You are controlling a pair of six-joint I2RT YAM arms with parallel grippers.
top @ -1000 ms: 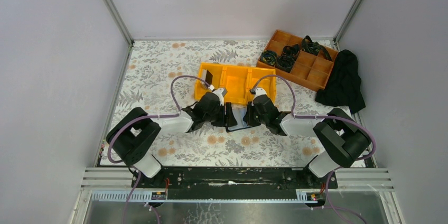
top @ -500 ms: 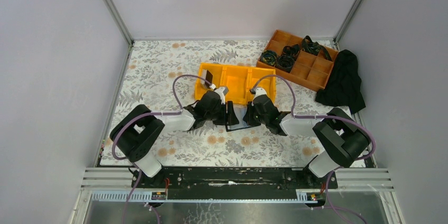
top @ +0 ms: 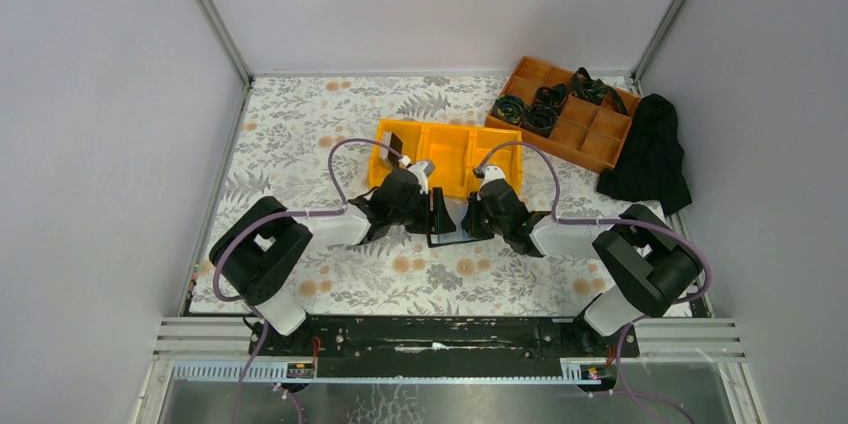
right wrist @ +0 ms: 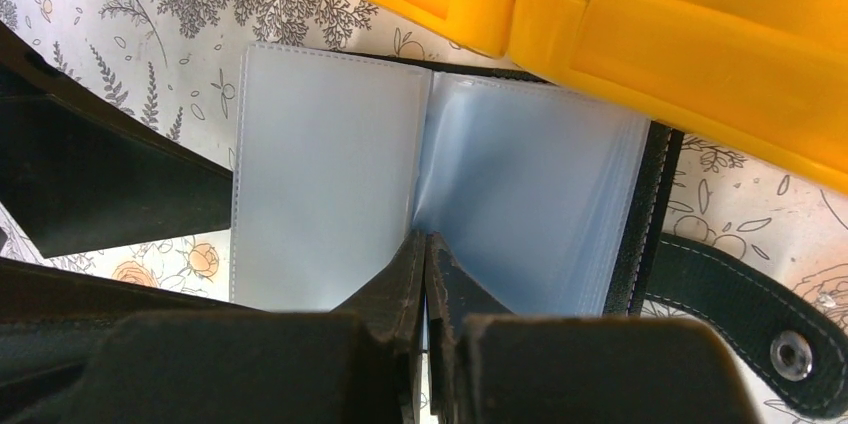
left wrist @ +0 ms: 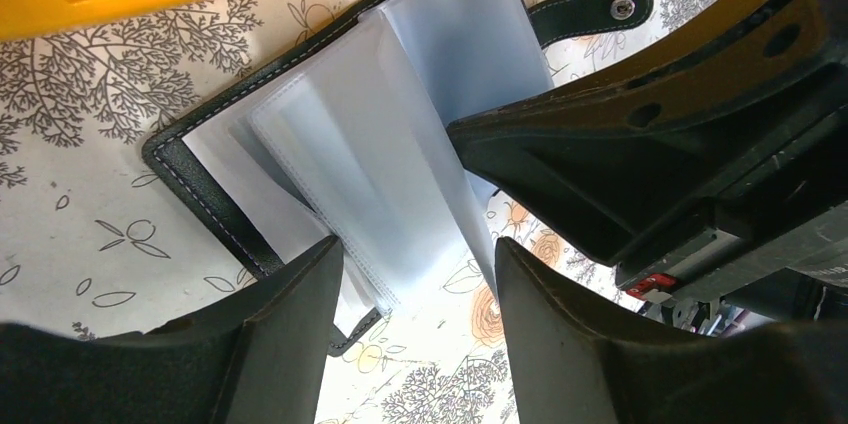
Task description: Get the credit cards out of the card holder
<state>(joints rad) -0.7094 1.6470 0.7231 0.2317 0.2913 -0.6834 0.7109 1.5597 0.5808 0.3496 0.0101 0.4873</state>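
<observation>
The left arm (top: 330, 229) reaches toward 3 o'clock and the right arm (top: 570, 234) toward 9, meeting at the open card holder (right wrist: 500, 174). The left tool (left wrist: 415, 264) gapes astride the clear sleeves (left wrist: 400, 174). The right tool (right wrist: 425, 244) is closed, tips at their fold. The left arm has edged toward 12 since a second ago. The holder lies on the floral table (top: 300, 134), at 6 o'clock of the yellow bin (top: 447, 154).

Top cam sat high behind me, looked down over the whole worktop (top: 300, 124). Both wrist cams looked down at very close range from opposite sides; they shared the open card holder (left wrist: 370, 164).
</observation>
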